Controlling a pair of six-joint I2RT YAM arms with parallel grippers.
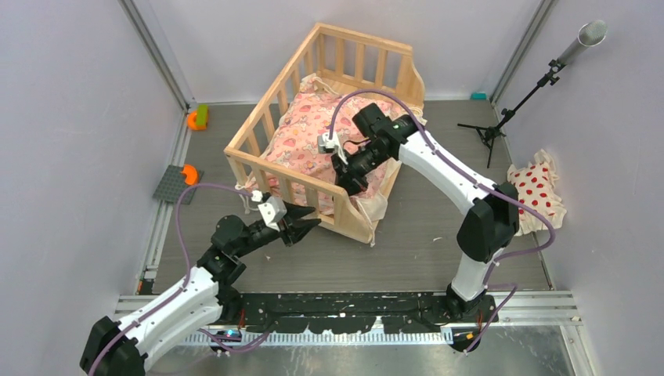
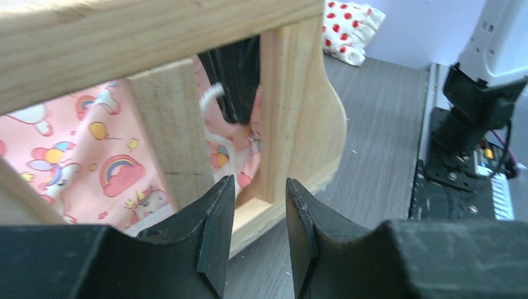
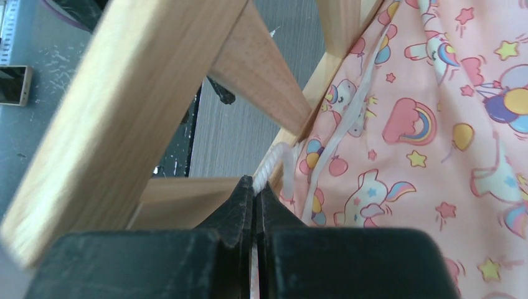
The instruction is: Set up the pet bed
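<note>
The pet bed (image 1: 364, 39), a light wood slatted frame, stands mid-floor with the pink cartoon-print cushion (image 1: 309, 125) lying inside it. My right gripper (image 1: 344, 182) reaches into the bed at its near rail. In the right wrist view this gripper (image 3: 256, 187) is shut on a cream tie (image 3: 272, 162) of the cushion (image 3: 436, 124), beside a wooden slat (image 3: 143, 93). My left gripper (image 1: 308, 225) is just outside the near rail. It (image 2: 260, 184) stands open and empty, facing the slats (image 2: 168, 124). A cream tie (image 2: 213, 94) shows through them.
A white pillow with red dots (image 1: 536, 192) lies on the floor at the right wall. A black tripod stand (image 1: 501, 121) stands at the back right. Orange and green pieces (image 1: 196, 118) and a grey plate (image 1: 177, 183) sit at the left wall.
</note>
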